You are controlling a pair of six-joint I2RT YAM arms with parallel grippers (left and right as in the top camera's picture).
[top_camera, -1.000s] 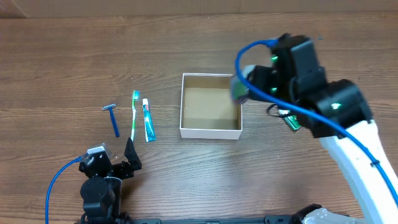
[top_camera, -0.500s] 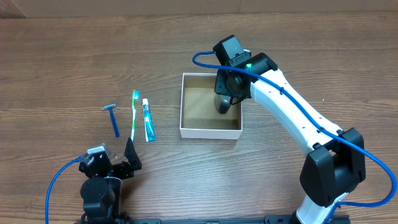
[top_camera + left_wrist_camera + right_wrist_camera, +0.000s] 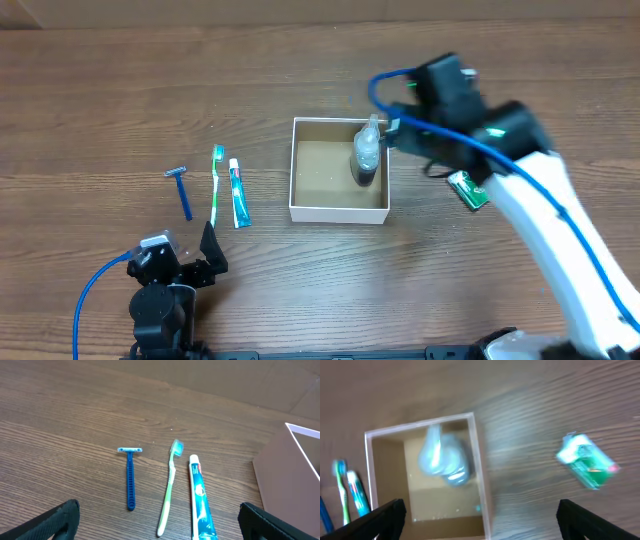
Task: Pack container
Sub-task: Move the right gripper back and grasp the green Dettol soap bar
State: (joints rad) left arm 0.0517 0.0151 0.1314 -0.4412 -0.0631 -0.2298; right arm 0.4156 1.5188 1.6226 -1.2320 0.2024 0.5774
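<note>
One shallow square cardboard box, white outside and plain brown inside, open-topped, at the middle of a wooden table. Inside, close against the right wall, a small clear bottle with a dark lower end; upright or lying down, hard to tell. Right claw over the box's right side, fingers spread wide, gripping nothing; wrist view blurred. Near the box on the right, on bare wood and clear of its wall, a small green packet. Well left of the box, three toiletries side by side without touching: blue razor outermost, green toothbrush in the middle, tube of toothpaste nearest the box. Left claw low at the near left of the table, just short of those three and facing them, fingers wide apart and empty. Blue cable curving out beside the left arm.
</note>
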